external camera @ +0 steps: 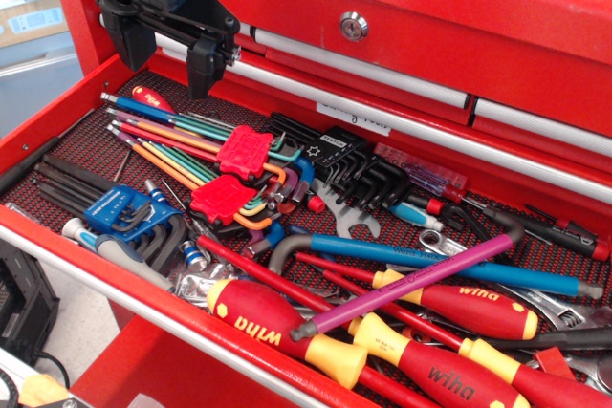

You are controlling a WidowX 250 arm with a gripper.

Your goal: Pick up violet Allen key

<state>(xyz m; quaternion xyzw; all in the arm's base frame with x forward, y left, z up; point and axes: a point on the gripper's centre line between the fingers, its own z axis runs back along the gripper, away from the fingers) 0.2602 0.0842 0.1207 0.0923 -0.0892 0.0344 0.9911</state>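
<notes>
The violet Allen key (413, 282) lies slanted across the tools in the open red drawer (57, 121), its long arm running from lower left near the screwdriver handles up to a bent dark end at the right. It rests on red-and-yellow screwdrivers (449, 298) and crosses the long blue hex key (430, 257). My gripper (164, 54) hangs at the top left above the drawer's back left corner, far from the violet key. Its two black fingers stand apart and hold nothing.
Two sets of thin rainbow hex keys in red holders (244, 152) lie mid-left. Black hex keys in a blue holder (117, 207) lie at the left front, another black set (335, 155) at the back. Wrenches and more screwdrivers fill the right. The red toolbox front (402, 16) rises behind.
</notes>
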